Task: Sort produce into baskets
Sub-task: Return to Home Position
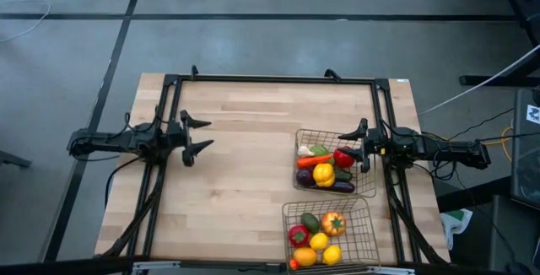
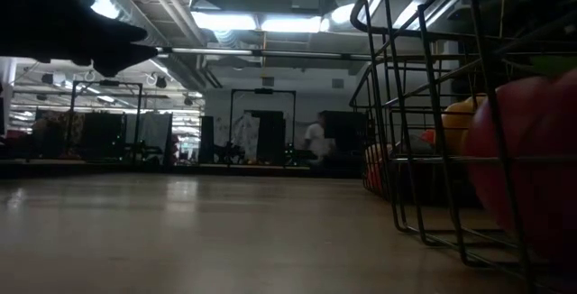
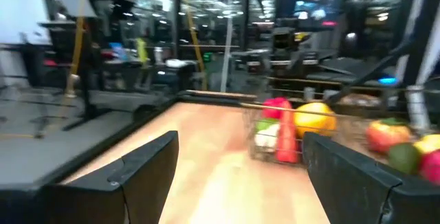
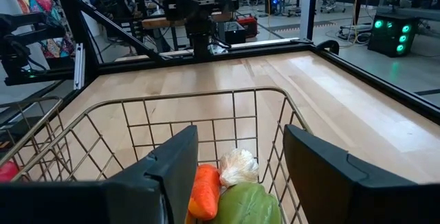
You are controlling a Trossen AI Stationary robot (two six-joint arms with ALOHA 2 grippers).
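both arms look stretched out level from here, pointing inward at each other. left gripper (image 1: 201,134) has its fingers spread wide, right gripper (image 1: 354,148) only partly open, both hovering.

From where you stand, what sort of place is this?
Likely a robotics lab: a pale wooden table in a black metal frame, the left gripper and right gripper open over it, cluttered workbenches and ceiling strip lights beyond.

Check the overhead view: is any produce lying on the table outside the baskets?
No, all the produce sits inside the upper basket or the lower basket.
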